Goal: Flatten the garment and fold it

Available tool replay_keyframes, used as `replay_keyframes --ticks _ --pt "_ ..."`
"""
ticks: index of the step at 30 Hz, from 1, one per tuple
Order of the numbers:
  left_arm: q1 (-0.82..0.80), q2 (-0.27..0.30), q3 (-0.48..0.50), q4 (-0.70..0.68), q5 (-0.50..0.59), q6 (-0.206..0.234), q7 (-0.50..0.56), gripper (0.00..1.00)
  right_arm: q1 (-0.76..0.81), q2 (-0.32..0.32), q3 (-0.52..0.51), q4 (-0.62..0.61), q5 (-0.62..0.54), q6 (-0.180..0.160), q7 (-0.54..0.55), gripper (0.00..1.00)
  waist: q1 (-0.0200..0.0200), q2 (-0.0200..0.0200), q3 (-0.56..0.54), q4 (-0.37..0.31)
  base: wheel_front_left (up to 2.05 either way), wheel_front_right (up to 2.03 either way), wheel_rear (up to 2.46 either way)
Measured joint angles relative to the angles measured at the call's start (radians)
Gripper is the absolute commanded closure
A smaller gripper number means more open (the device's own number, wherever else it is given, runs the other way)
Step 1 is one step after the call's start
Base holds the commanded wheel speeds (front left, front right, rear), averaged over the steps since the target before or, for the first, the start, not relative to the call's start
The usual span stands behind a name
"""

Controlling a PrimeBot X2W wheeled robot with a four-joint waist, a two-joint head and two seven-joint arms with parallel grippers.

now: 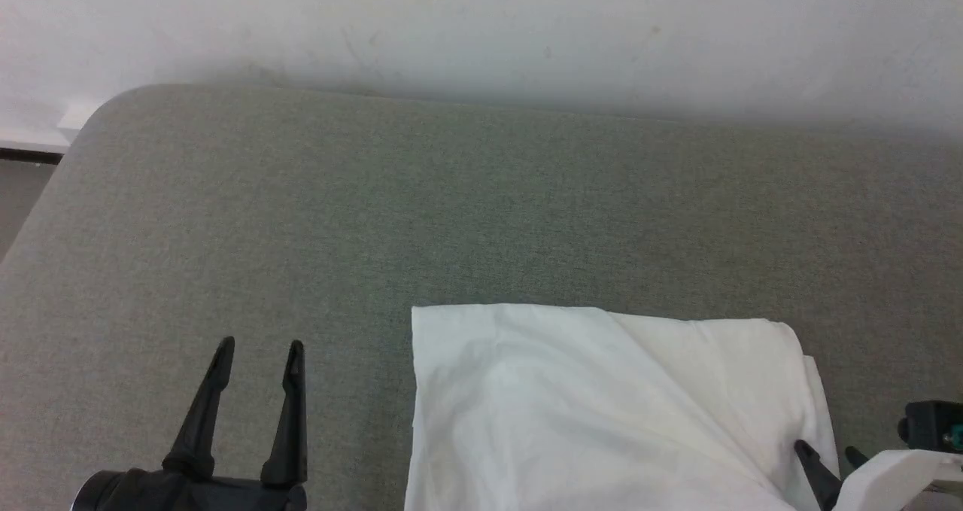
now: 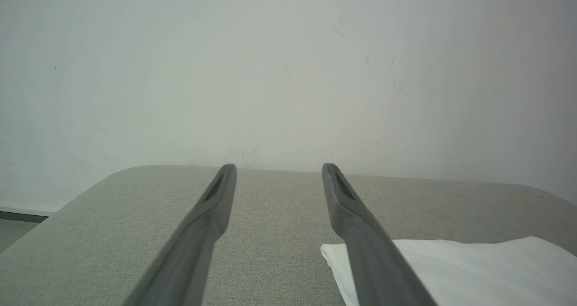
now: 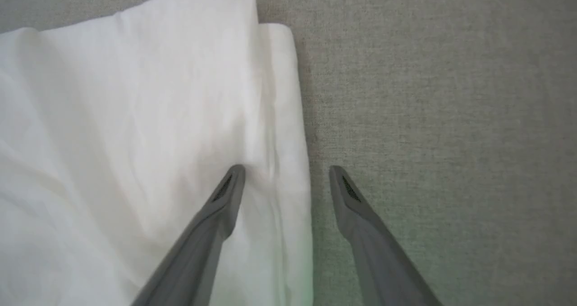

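Lying folded into a white rectangle, the garment [image 1: 602, 406] rests on the grey fabric surface [image 1: 301, 195]. The left gripper [image 1: 259, 343] hovers just beside the garment's left edge, fingers spread and empty. The right gripper [image 3: 286, 167] straddles the garment's right edge, fingers apart, one over the cloth.

I lose the shirt [image 1: 587, 406] past the head view's bottom edge; my right tool [image 1: 824, 449] is half cut off there.
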Motion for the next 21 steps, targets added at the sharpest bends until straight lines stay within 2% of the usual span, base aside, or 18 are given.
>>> replay_keyframes --ticks 8,9,10,11,12,21 --pt "0.011 -0.015 0.007 0.023 0.037 -0.042 0.000 0.00 -0.037 -0.023 0.056 0.099 0.009 0.000 0.029 0.00 -0.0001 0.0000 -0.005 0.026 0.00 0.00 0.00" --pt "0.013 -0.020 0.007 0.026 0.037 -0.049 0.000 0.00 -0.044 -0.024 0.059 0.113 0.010 0.000 0.036 0.20 -0.0002 0.0000 -0.008 0.026 0.00 0.00 0.00" --pt "0.014 -0.024 0.007 0.029 0.038 -0.054 0.000 0.00 -0.050 -0.023 0.058 0.128 0.012 0.000 0.036 0.57 -0.0002 -0.0001 -0.011 0.027 0.00 0.00 0.00" --pt "0.015 -0.028 0.007 0.033 0.042 -0.059 0.000 0.00 -0.055 -0.021 0.052 0.143 0.015 0.000 0.035 0.86 -0.0002 0.0000 -0.014 0.027 0.00 0.00 0.00" --pt "0.015 -0.031 0.007 0.036 0.044 -0.062 0.000 0.00 -0.062 -0.019 0.050 0.156 0.015 0.000 0.034 1.00 -0.0002 0.0000 -0.017 0.028 0.00 0.00 0.00" --pt "0.019 -0.048 0.026 0.045 0.053 -0.094 0.000 0.00 -0.099 -0.001 0.037 0.213 -0.003 0.003 -0.020 1.00 -0.0002 0.0000 -0.029 0.016 0.00 0.00 0.00"
